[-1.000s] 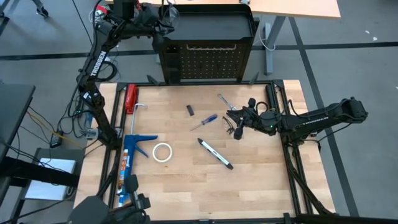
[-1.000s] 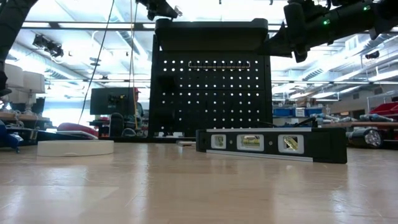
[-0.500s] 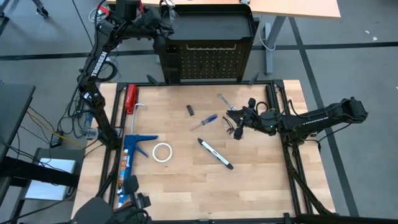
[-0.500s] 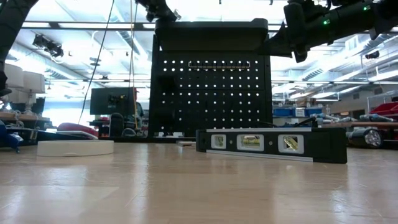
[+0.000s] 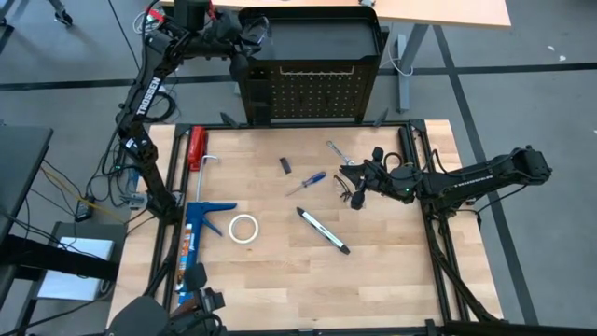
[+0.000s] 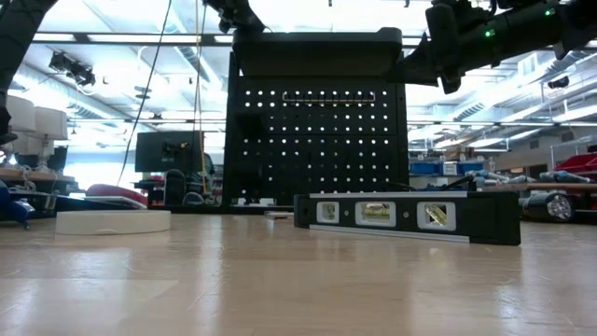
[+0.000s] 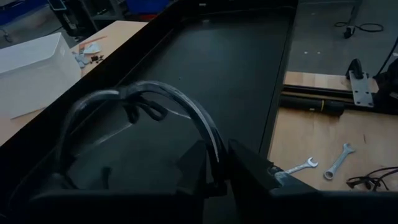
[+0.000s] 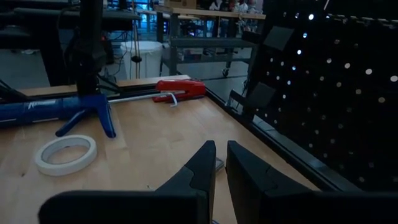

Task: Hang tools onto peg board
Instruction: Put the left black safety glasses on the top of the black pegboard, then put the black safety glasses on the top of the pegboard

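The peg board (image 5: 312, 93) stands upright at the table's far edge, with a black tray (image 7: 205, 68) on top. My left gripper (image 7: 217, 165) is over that tray. Its fingers are slightly apart on either side of the lens edge of clear safety glasses (image 7: 155, 99), which lie in the tray. My right gripper (image 8: 221, 158) hovers slightly open and empty above the table's right part. Below it lie two wrenches (image 5: 334, 149) and dark glasses (image 5: 353, 194). A blue-handled screwdriver (image 5: 306, 183), a tape roll (image 5: 243, 228) and a black level (image 5: 323, 231) lie on the table. My left gripper has the glasses' curved lens edge (image 7: 214, 146) between its two fingers, which come in slanting down across it. Whether the fingers touch the edge, I cannot tell. The glasses rest on the tray's floor on the peg board's top.
A blue caulking gun (image 5: 198, 233) and a red-handled tool (image 5: 196, 147) lie along the table's left edge. A small black piece (image 5: 285, 165) lies mid-table. Black rails frame the table's sides. Bare wood shows at the near edge.
My left gripper has tipped a little over the peg board's top. In the low view, the glasses' end that stuck out beside it has dropped behind the tray's rim. My right arm has kept still.
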Robot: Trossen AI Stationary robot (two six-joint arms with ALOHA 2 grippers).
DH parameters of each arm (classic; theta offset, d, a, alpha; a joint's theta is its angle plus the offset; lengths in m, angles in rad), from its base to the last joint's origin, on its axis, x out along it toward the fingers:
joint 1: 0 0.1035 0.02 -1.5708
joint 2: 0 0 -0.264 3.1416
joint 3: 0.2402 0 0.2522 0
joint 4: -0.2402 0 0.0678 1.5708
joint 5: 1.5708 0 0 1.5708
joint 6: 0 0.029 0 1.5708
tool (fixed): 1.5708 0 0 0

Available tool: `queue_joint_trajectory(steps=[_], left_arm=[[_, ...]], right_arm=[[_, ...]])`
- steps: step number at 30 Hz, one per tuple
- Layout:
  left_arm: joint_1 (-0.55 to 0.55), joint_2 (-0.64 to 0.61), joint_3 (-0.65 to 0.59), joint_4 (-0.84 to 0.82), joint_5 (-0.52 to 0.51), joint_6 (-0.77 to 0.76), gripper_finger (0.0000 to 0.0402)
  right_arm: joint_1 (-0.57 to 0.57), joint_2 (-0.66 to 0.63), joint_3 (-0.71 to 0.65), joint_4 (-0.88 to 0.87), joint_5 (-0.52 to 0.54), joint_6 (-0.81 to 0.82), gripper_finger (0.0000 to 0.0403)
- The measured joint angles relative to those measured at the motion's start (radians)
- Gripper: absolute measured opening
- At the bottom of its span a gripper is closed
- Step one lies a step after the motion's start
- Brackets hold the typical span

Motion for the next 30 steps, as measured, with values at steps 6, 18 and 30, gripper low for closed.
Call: queue_joint_trajectory(steps=[6,18,30], left_arm=[[0.000,0.000,0.000,0.000,-0.010,-0.002,0.0070],[-0.006,0.000,0.000,-0.003,-0.004,0.002,0.0071],[-0.019,-0.002,0.000,-0.001,-0.034,0.017,0.0116]], right_arm=[[0.000,0.000,0.000,0.006,0.000,-0.002,0.0049],[0.000,0.000,0.000,0.006,0.000,-0.007,0.0050],[0.000,0.000,0.000,0.006,0.000,-0.007,0.0050]])
